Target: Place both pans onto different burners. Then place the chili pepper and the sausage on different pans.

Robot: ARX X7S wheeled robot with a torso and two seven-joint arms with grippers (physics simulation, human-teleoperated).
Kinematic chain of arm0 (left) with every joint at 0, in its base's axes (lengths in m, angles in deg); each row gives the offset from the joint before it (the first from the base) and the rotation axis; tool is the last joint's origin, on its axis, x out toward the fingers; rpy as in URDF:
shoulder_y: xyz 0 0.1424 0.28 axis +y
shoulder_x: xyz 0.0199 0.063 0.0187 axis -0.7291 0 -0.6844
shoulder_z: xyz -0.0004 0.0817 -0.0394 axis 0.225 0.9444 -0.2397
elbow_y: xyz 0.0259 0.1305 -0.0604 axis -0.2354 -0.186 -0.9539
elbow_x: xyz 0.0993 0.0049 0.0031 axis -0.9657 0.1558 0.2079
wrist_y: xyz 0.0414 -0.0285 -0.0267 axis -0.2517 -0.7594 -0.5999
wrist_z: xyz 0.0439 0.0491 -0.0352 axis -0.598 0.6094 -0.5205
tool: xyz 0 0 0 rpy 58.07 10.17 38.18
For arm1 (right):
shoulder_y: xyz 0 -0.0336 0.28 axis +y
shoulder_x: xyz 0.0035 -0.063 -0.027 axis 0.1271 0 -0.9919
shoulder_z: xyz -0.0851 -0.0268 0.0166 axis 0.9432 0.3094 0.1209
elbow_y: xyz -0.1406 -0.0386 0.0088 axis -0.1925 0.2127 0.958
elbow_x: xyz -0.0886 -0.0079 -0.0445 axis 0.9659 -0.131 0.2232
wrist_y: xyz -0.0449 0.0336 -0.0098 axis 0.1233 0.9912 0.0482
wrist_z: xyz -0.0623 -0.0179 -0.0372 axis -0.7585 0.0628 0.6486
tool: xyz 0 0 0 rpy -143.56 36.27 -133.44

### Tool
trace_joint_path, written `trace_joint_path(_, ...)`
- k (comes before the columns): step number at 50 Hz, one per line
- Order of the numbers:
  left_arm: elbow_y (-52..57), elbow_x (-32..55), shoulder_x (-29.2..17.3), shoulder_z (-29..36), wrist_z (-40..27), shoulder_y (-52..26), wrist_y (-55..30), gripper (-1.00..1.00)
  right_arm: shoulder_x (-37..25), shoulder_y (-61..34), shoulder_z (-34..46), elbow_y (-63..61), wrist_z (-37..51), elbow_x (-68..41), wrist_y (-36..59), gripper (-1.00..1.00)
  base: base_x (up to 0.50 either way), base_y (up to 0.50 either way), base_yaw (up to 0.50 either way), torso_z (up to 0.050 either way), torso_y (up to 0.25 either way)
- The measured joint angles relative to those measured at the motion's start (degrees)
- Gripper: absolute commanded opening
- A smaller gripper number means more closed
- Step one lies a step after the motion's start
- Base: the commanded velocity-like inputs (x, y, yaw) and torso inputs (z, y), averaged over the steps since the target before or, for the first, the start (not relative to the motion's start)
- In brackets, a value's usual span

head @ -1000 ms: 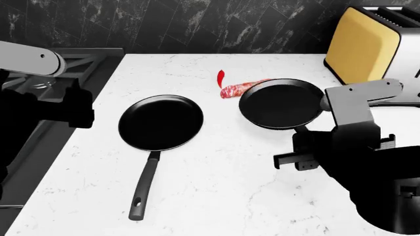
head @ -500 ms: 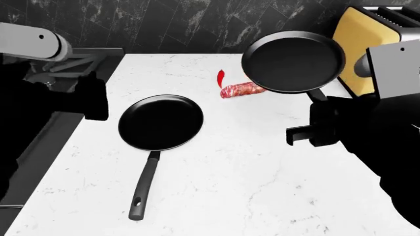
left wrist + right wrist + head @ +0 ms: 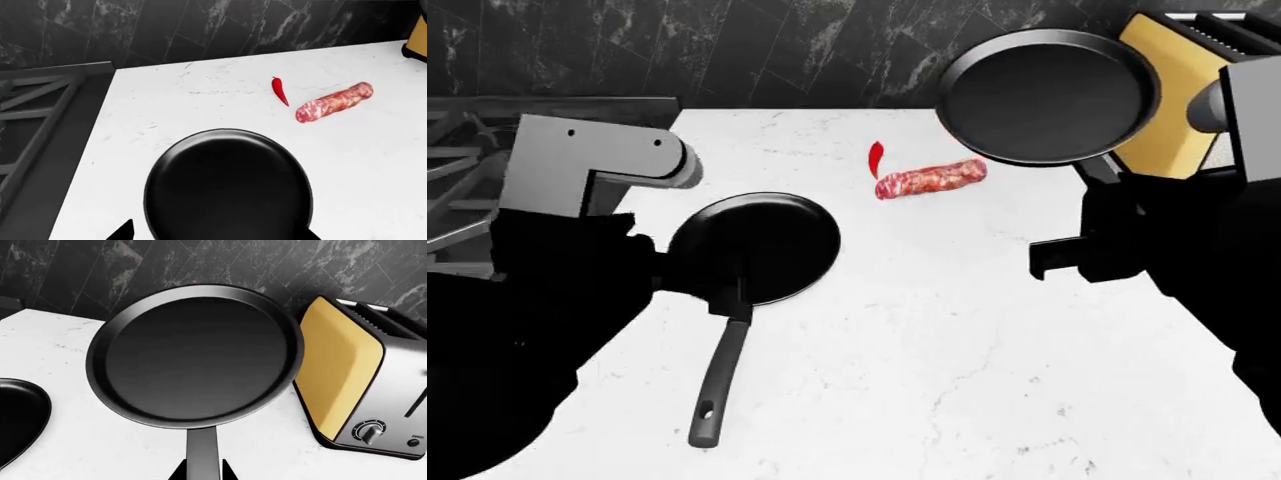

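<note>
Pans, 2, matte black, long-handled.
Pan 1, the raised pan (image 3: 1050, 95): held by its handle in the right gripper (image 3: 202, 471), jaws closed on the handle; lifted off the counter, tilted, in front of the yellow toaster (image 3: 360, 385).
Pan 2, the counter pan (image 3: 754, 248): flat on the white marble counter (image 3: 961, 350), handle toward the robot. Left gripper (image 3: 714, 290) above the handle base; only 2 dark fingertips (image 3: 123, 231) show in the left wrist view, so jaw state cannot be told.
Sausage (image 3: 930, 179): lying on the counter between the pans.
Chili pepper (image 3: 876, 158): just beside the sausage, apart from it.
Stove grate (image 3: 461, 140): at the counter's left edge, bare.
</note>
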Motion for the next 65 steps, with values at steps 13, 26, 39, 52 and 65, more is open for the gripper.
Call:
trace_joint_path(13,0.7,7.7,0.4,4.9,-4.9,1.0,3.7,1.00,-0.3,0.5,0.4,0.0,0.1,0.5,-0.3,-1.00,0.00,0.00,0.00,0.002,0.002)
trace_joint_path(26,3.7,14.3,-2.9,12.3,-8.9,0.2,9.8,1.00,-0.8,1.4,0.7,-0.2,0.2,1.2,-0.6,-1.00,0.00,0.00,0.00,0.000,0.002)
trace_joint_path(39,6.0,17.4,-5.4,20.0,-10.1,-2.6,15.3,1.00,-1.3,2.2,1.0,-0.4,0.0,1.8,-0.9,-1.00,0.00,0.00,0.00,0.001,0.003)
trace_joint_path(52,5.6,17.1,-5.0,28.8,-10.0,-6.5,17.8,1.00,-1.7,2.8,1.1,-0.6,-0.4,2.4,-1.2,-1.00,0.00,0.00,0.00,0.001,0.002)
trace_joint_path(65,4.3,14.5,-4.5,34.3,-8.5,-7.4,18.3,1.00,-2.4,3.4,1.0,-1.1,-0.9,2.8,-1.7,-1.00,0.00,0.00,0.00,0.001,0.002)
